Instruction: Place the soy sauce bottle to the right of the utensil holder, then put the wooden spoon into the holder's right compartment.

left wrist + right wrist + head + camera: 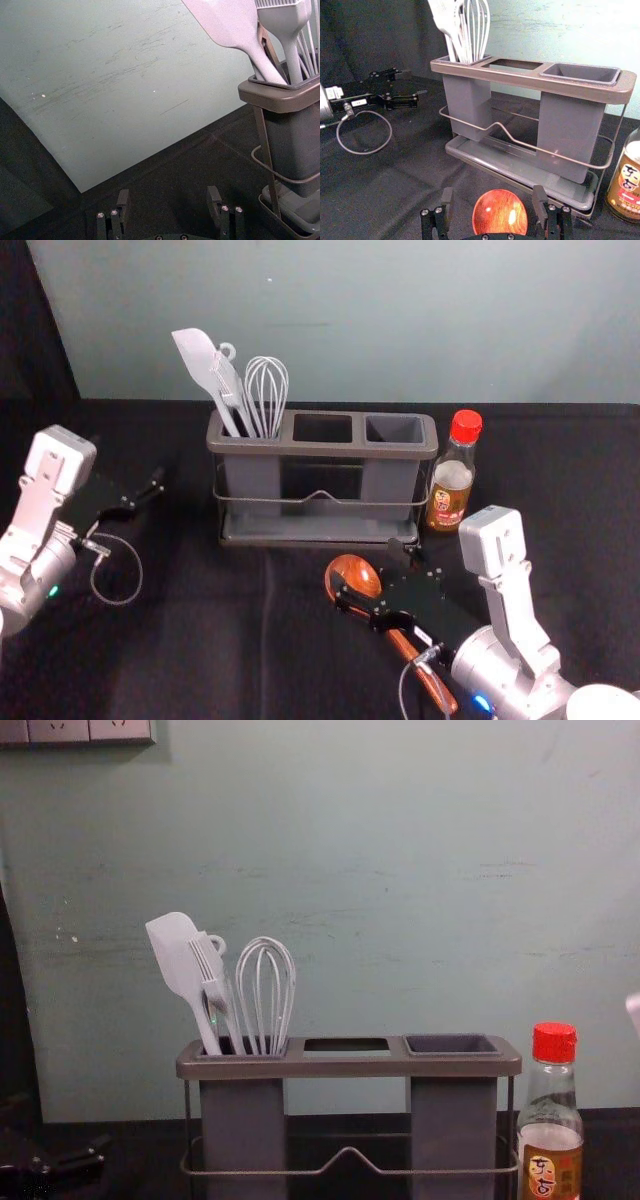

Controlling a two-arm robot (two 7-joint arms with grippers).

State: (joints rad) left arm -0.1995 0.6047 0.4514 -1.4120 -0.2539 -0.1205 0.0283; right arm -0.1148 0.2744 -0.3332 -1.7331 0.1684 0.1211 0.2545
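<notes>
We're looking down from the head, facing the brown-rimmed, rectangular grey plastic utensil holder (322, 450); from the chest we face it closer, almost level. The right wrist looks in slantwise, close; the left wrist, apparently tilted, catches its left end, shared by all four.

Btl cap (466, 425) red, spoon (357, 571) org-brn, holder (320, 449) gry & brn.

The surface (190, 650) is matt cloth; near its far edge, the utensil holder (320, 451) has smooth plastic cups (450, 1125) and metal wire (440, 1172), and the soy sauce bottle (452, 477) is glossy with a smooth plastic cap (466, 426); the wooden spoon (356, 574) looks smooth and glossy
</notes>
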